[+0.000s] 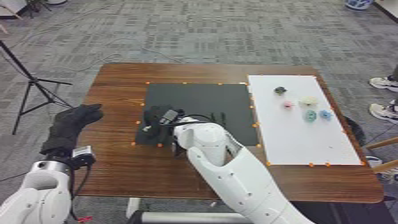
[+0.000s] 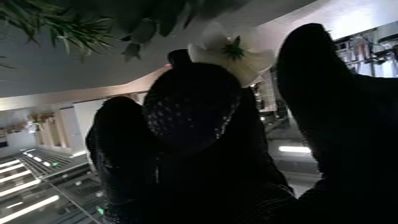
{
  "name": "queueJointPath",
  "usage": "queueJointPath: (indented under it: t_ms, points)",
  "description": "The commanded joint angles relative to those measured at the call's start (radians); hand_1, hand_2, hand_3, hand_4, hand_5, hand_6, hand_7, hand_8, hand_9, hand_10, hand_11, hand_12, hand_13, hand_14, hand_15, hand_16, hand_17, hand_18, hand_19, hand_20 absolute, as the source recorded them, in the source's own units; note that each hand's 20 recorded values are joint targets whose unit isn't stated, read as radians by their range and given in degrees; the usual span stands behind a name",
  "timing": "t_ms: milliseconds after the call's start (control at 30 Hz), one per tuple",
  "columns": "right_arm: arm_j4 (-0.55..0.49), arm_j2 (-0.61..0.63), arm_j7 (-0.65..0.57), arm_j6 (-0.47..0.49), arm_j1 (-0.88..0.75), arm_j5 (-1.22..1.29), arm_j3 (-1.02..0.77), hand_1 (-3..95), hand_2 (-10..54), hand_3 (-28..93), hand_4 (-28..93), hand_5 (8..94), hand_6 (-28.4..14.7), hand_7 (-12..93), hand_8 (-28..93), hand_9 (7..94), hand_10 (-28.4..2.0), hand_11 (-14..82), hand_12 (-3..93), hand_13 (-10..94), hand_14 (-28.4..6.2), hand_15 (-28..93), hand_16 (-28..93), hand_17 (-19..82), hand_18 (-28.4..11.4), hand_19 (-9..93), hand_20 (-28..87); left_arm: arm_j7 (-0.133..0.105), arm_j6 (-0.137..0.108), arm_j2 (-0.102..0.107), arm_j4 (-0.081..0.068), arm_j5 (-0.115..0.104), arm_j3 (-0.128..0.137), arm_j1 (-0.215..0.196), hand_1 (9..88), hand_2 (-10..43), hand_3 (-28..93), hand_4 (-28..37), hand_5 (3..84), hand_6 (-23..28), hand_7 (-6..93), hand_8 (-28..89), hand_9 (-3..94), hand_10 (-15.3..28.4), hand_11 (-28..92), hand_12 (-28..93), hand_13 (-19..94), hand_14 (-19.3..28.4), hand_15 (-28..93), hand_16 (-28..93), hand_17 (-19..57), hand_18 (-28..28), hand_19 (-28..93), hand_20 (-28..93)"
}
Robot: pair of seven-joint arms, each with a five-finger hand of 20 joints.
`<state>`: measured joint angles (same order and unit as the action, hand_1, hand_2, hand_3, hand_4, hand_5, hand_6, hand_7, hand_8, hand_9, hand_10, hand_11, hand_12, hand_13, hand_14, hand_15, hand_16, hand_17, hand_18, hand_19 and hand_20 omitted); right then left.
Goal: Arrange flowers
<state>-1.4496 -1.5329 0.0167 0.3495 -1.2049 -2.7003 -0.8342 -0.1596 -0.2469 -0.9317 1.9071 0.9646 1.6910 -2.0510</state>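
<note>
Over the left part of the black mat (image 1: 182, 95) is my right hand (image 1: 156, 120). In the right wrist view my right hand (image 2: 200, 107) has its thumb and fingers brought together on a white flower (image 2: 233, 55) with a green centre; the thumb covers part of the grip. Green leafy stems (image 2: 67, 32) hang beyond the fingertips. More thin green stems (image 1: 218, 119) lie on the mat beside my right wrist. My left hand (image 1: 78, 117) stays over the table's left side, apart from the flowers, fingers relaxed.
On the white board (image 1: 302, 145) at the right lie a dark flower (image 1: 280, 90), a pink one (image 1: 288, 104), a cream one (image 1: 309, 101), a teal one (image 1: 310, 116) and a blue one (image 1: 325, 114). A black tripod (image 1: 33, 80) stands left of the table.
</note>
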Motion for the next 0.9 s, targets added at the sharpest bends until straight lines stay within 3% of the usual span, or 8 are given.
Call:
queueJointPath:
  t_ms: [33,233,400,600,667,900]
  points:
    - [-0.019,0.017,-0.008,-0.055,0.034,0.017,0.011,38.6,-9.5,71,-18,57.2,-2.8,15,-10,55.8,-12.8,7.0,9.7,91,-0.8,56,32,63,-12.8,93,53,-0.004,0.003,-0.009,0.009,0.002,0.007,-0.010,27.1,7.8,69,-23.1,56.2,2.7,17.1,-8,56.2,14.7,22,12,44,17.8,22,-2,8.8,10.9,5,18]
    - [-0.023,0.027,-0.016,-0.089,0.027,0.030,0.021,37.1,-9.5,71,-18,49.3,-2.4,14,-10,55.1,-13.3,6.8,9.8,91,-0.9,56,32,63,-12.9,93,52,-0.005,0.004,-0.009,0.010,0.002,0.010,-0.012,27.1,7.7,69,-23.1,56.1,2.6,17.1,-8,56.2,14.7,22,12,44,17.7,22,-2,8.7,10.9,5,18]
    - [-0.024,0.028,-0.014,-0.067,0.014,0.026,0.018,35.5,-9.5,69,-17,61.7,-1.5,16,-11,54.3,-13.8,6.6,9.5,90,-1.2,56,32,62,-13.2,93,52,-0.005,0.004,-0.012,0.012,0.002,0.012,-0.015,27.1,7.6,69,-23.1,56.1,2.6,17.1,-8,56.2,14.7,22,12,43,17.7,22,-2,8.8,10.9,5,18]
    - [-0.019,0.028,-0.017,-0.087,0.014,0.031,0.019,34.6,-9.5,69,-16,53.5,-1.1,14,-11,54.5,-13.8,6.7,9.4,91,-1.3,55,31,63,-13.7,93,52,-0.007,0.005,-0.013,0.011,0.002,0.012,-0.015,27.2,7.6,68,-23.0,56.2,2.6,17.2,-8,56.3,14.6,22,12,43,17.7,22,-2,8.8,10.9,5,18]
    - [-0.020,0.030,-0.016,-0.086,0.014,0.039,0.020,34.9,-9.5,68,-16,58.5,0.3,16,-12,54.7,-13.8,6.7,9.3,91,-1.4,55,31,62,-13.9,93,52,-0.005,0.007,-0.014,0.011,0.002,0.013,-0.014,27.2,7.6,68,-22.9,56.2,2.5,17.2,-8,56.2,14.7,22,12,44,17.7,22,-2,8.7,10.9,5,18]
    - [-0.012,0.030,0.000,-0.117,0.005,0.046,0.011,34.7,-9.5,68,-15,61.3,0.9,16,-12,55.1,-13.1,6.8,9.2,90,-1.6,55,32,62,-14.2,93,52,-0.002,0.006,-0.013,0.013,0.004,0.013,-0.015,27.3,7.3,69,-22.8,56.2,2.5,17.3,-8,56.2,14.7,22,12,43,17.8,22,-2,8.7,11.0,5,18]
